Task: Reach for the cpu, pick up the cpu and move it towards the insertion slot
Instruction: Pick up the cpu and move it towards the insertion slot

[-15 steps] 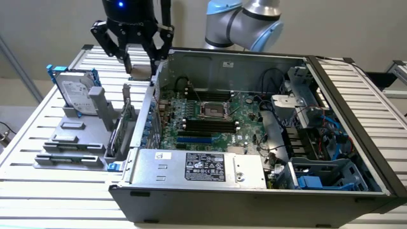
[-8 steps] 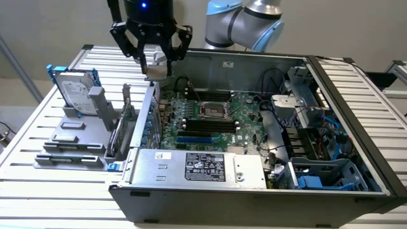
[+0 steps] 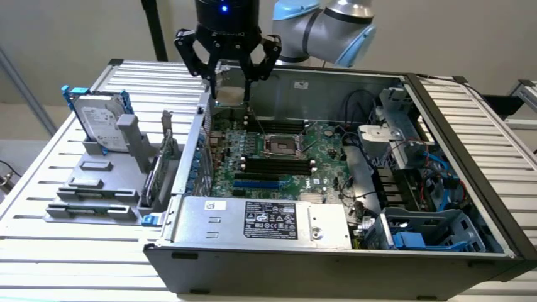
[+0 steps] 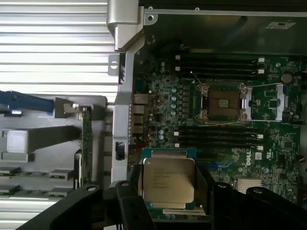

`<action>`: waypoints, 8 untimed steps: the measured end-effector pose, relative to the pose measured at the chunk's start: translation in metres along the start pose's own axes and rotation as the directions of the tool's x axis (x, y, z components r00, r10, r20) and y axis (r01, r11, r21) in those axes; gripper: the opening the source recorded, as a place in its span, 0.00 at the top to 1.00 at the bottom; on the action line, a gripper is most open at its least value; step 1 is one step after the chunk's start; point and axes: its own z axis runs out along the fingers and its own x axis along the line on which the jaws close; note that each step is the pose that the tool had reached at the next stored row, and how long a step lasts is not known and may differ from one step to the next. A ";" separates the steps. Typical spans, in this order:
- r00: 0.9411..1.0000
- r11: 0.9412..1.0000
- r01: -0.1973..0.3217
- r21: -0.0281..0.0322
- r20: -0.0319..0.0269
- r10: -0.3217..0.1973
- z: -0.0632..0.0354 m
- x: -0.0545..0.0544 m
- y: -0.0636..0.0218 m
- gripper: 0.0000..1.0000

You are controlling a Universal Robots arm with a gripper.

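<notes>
The gripper hangs above the far-left corner of the open computer case, its black fingers closed on the cpu. In the wrist view the cpu sits between the fingers with its silver-grey printed top facing the camera; it is square, so no long axis stands out, and its edges run roughly parallel to the motherboard's edges. In the exterior view the chip looks pale and seems to hang flat, though that is hard to judge there. The insertion slot, a shiny metal frame with a dark centre, lies well apart from the chip, between rows of black memory slots. A hard drive stands in the grey holder on the exterior view's left.
</notes>
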 end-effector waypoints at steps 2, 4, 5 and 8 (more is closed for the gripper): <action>1.000 1.000 0.000 0.000 0.000 0.000 -0.0001 -0.009 0.0001 0.46; 1.000 1.000 0.000 0.000 0.000 0.000 0.0000 -0.018 0.0007 0.46; 1.000 1.000 0.000 0.000 0.000 0.000 0.0001 -0.023 0.0013 0.46; 1.000 1.000 0.000 0.000 0.000 0.000 0.0006 -0.037 0.0039 0.46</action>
